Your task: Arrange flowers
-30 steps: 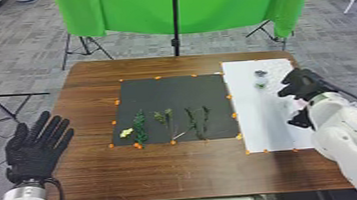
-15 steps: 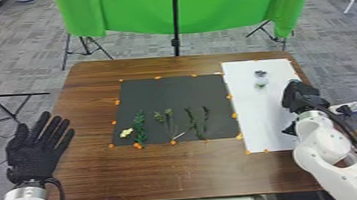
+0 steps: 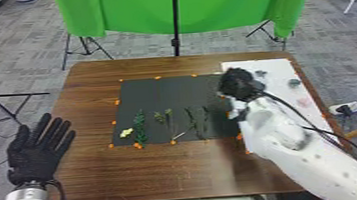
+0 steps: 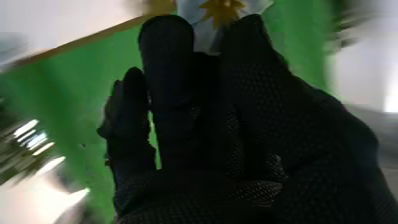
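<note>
Fingers of the right hand point(image 3: 238, 82) pinch a pale piece with a golden, star-shaped part point(image 4: 220, 9), cut off at the wrist view's edge. From here, that hand blurs where dark mat point(image 3: 157, 94) meets white sheet point(image 3: 279, 66), hiding some of both. Green stems point(image 3: 140, 128) lie on the mat, atop the desk point(image 3: 144, 175). The left hand's point(image 3: 34, 157) fingers are spread.

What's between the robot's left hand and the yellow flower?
In the head view, between the left hand and the yellow flower, there's brown table, then the edge of the black mat.
</note>
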